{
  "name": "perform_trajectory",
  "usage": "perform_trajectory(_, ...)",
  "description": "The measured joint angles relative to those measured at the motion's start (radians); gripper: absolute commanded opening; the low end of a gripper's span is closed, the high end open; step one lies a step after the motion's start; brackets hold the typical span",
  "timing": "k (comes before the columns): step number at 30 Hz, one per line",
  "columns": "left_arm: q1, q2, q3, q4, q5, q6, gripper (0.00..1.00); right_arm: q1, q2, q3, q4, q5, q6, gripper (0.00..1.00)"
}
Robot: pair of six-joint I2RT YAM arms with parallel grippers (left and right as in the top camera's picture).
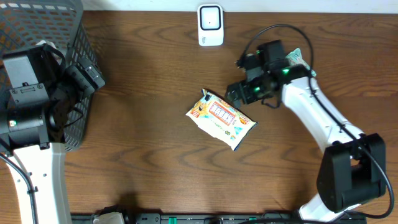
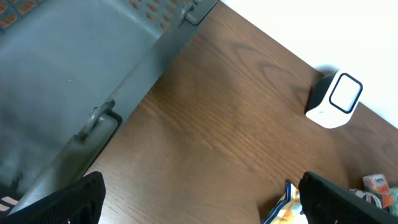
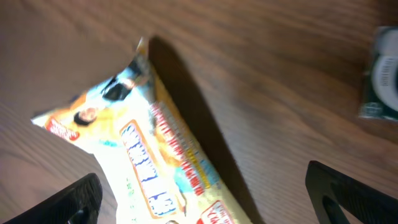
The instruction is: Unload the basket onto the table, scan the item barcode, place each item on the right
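Presently, the yellow-and-white plastic snack packet is being supported flat mid-worktop, just left of the right tool, which is being held spread; the left tool is being held spread too.

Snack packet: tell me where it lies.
In the overhead view the snack packet lies flat mid-table, nearer the right tool than the basket, with the white scanner beyond it.

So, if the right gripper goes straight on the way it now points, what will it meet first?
Probably the snack packet, lying on the wooden table ahead of the open right gripper; how far ahead is unclear.
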Motion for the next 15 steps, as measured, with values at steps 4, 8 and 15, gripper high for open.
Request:
perform_trajectory(4,0.000,0.000,0.000,0.000,0.000,0.000,0.98,0.146,-0.010,0.000,-0.022,0.140,-0.016,0.99)
perform_trajectory(8,0.000,0.000,0.000,0.000,0.000,0.000,0.98,0.361,-0.018,0.000,-0.056,0.395,0.012,0.99)
perform_trajectory(15,0.000,0.000,0.000,0.000,0.000,0.000,0.98,0.600,-0.003,-0.019,-0.063,0.695,0.100,0.99)
